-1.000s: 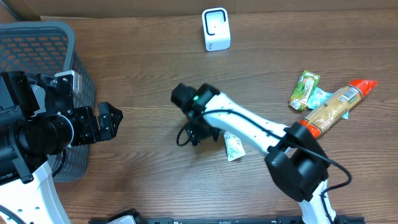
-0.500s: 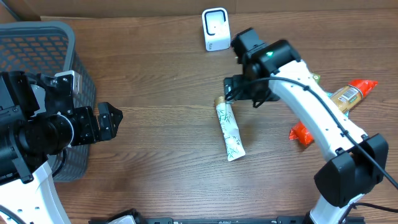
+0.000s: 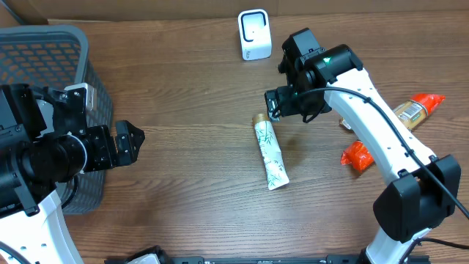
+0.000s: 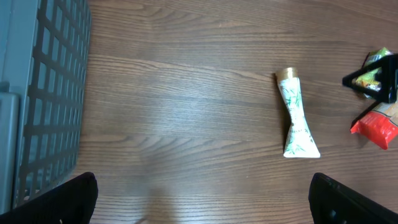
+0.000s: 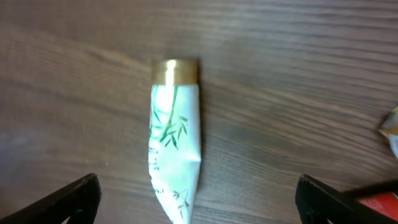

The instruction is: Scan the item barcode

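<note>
Lying flat, a white tube (image 3: 270, 155) is seen near the scanner (image 3: 254, 34). Between them the right gripper (image 3: 275, 105) is held open and empty; the left gripper (image 3: 136, 141) is spread open far from the scanner.

No text or number is legible on the tube (image 5: 174, 146) or the white scanner (image 3: 254, 34).

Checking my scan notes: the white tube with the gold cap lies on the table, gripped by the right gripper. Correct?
Not gripped. The white tube with the gold cap lies on the table, free below the open right gripper; the right wrist view shows it untouched.
</note>
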